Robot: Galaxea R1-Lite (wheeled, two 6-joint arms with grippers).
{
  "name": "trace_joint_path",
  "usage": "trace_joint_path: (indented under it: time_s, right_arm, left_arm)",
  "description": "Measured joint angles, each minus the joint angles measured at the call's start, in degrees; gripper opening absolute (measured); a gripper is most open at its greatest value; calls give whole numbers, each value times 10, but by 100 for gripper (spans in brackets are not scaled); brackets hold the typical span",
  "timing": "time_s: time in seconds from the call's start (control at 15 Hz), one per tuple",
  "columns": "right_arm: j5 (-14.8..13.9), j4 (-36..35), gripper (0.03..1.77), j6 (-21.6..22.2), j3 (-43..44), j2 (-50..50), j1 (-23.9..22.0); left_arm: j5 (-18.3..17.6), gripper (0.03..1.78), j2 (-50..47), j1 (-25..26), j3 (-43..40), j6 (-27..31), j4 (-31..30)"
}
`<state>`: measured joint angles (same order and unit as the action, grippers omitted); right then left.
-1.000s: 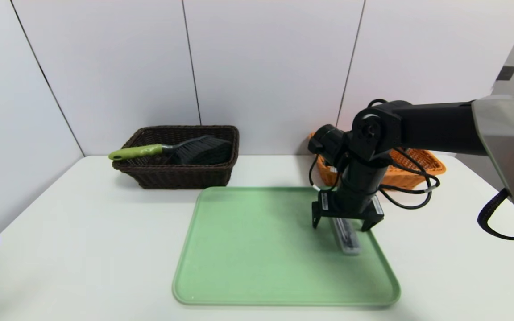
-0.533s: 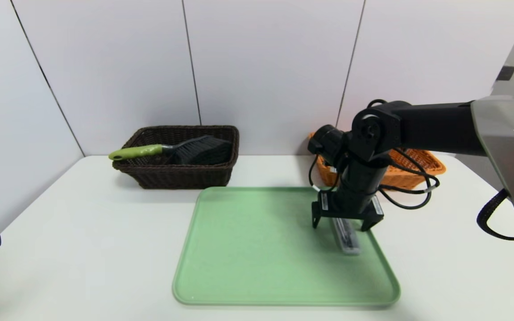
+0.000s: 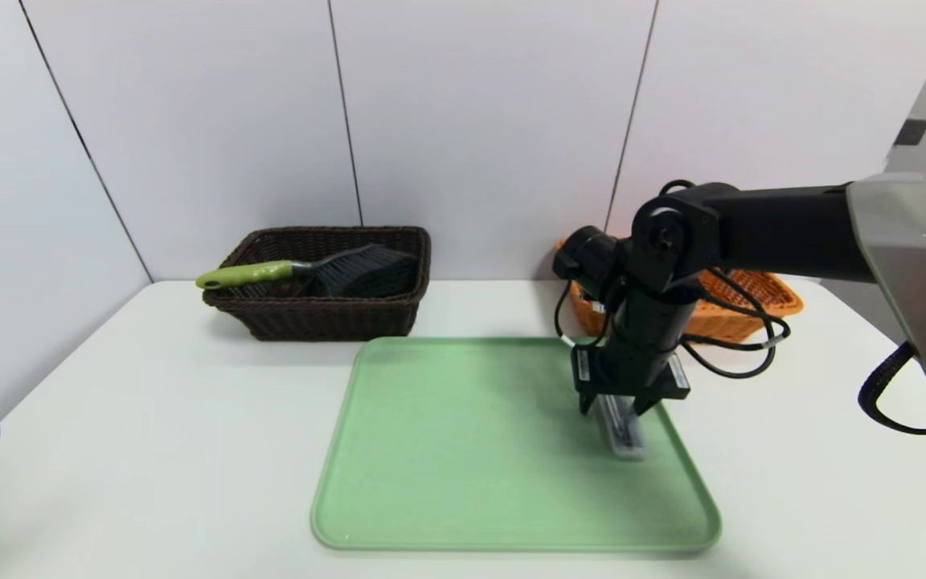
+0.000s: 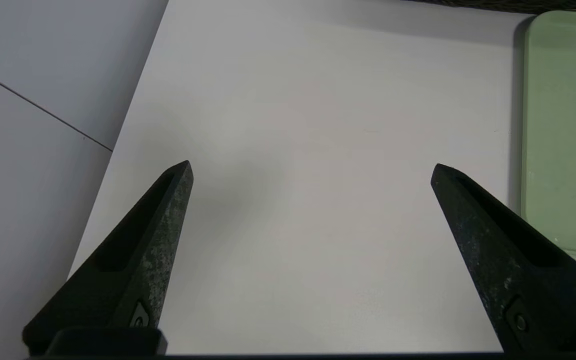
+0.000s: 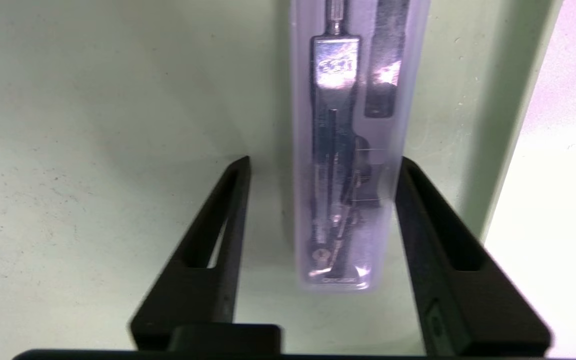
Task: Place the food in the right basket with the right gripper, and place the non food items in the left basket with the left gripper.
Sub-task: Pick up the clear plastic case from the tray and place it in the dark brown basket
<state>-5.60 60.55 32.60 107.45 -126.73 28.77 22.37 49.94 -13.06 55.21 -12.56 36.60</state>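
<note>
The right tool (image 3: 621, 408) points down over the right part of the green tray (image 3: 447, 450), straddling a clear plastic case (image 3: 622, 430) that holds a metal compass. In the right wrist view the case (image 5: 350, 150) lies flat on the tray (image 5: 93, 150) between the two fingers (image 5: 218, 240); one finger sits against its side and the other stands just off the opposite side, so the tool is partly narrowed around the case, not clamped on it. The left tool (image 4: 310, 167) hangs over the bare white surface (image 3: 149, 418) left of the tray, its fingers wide apart and holding nothing. A green-handled brush (image 3: 310, 269) lies in the dark left basket (image 3: 326, 314); the orange right basket (image 3: 744, 310) stands behind the right arm
</note>
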Motion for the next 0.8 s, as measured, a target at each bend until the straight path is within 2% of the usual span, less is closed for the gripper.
trace_joint_path:
  time_s: [0.13,0.2,0.8]
  right_arm:
    - [0,0,70,0,0,0,0]
    - [0,0,54,0,-1,0,0]
    - [9,1,54,-2,0,17,10]
  left_arm:
    - [1,169,0,0,3,0,0]
    - [0,169,0,0,4,0,0]
    - [0,169,0,0,5,0,1]
